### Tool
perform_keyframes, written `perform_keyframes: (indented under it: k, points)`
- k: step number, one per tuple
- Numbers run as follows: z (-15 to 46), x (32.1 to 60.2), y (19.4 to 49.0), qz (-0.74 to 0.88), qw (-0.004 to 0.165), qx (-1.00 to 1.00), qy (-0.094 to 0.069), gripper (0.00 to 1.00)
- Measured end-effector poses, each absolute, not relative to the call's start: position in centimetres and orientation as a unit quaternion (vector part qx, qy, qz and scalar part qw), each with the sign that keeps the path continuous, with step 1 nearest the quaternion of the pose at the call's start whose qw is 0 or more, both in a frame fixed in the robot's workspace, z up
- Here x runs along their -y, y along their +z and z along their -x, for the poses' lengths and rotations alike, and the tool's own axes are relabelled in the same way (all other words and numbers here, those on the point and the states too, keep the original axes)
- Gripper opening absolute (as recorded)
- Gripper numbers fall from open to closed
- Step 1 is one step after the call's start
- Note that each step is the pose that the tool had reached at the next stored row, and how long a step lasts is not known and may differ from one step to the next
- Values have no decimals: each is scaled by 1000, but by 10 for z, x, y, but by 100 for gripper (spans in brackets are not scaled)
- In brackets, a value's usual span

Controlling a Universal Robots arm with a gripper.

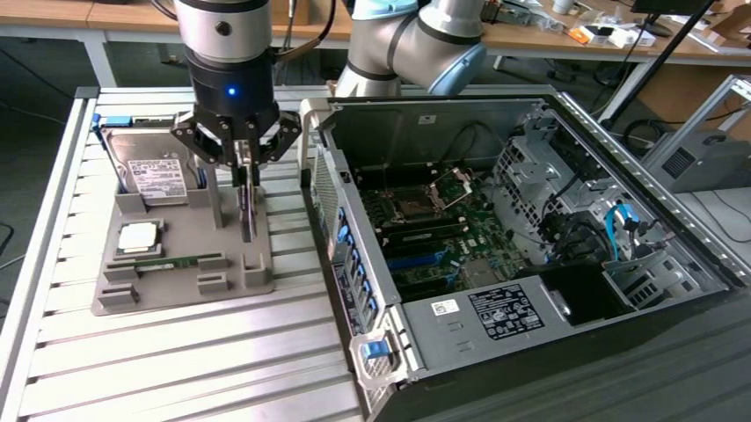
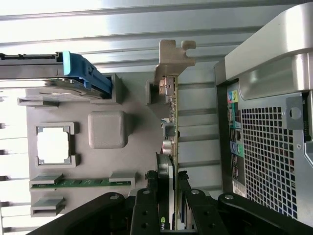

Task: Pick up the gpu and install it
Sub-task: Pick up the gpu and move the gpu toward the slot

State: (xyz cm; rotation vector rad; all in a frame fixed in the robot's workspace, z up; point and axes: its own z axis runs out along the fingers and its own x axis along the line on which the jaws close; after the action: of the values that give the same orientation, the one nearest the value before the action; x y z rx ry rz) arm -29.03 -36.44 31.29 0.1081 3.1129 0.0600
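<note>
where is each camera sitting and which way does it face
Exterior view: raised off the arm, looking down at the tray and open computer case; arm and gripper show.
Wrist view: on the wrist, looking down past the gripper, closed on the gpu, onto the tray; its fingers show.
Both share gripper, gpu, tray and case.

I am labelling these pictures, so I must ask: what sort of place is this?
Probably a robotics lab or workshop for computer assembly: an open PC case lies on its side, the gripper holds the gpu at a grey tray of parts, and cluttered workbenches stand behind.
</note>
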Motion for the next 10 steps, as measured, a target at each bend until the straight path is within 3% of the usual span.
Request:
perform_keyframes:
  k: [10]
  points:
    - [290, 364, 316, -35, 13, -999, 20, 27]
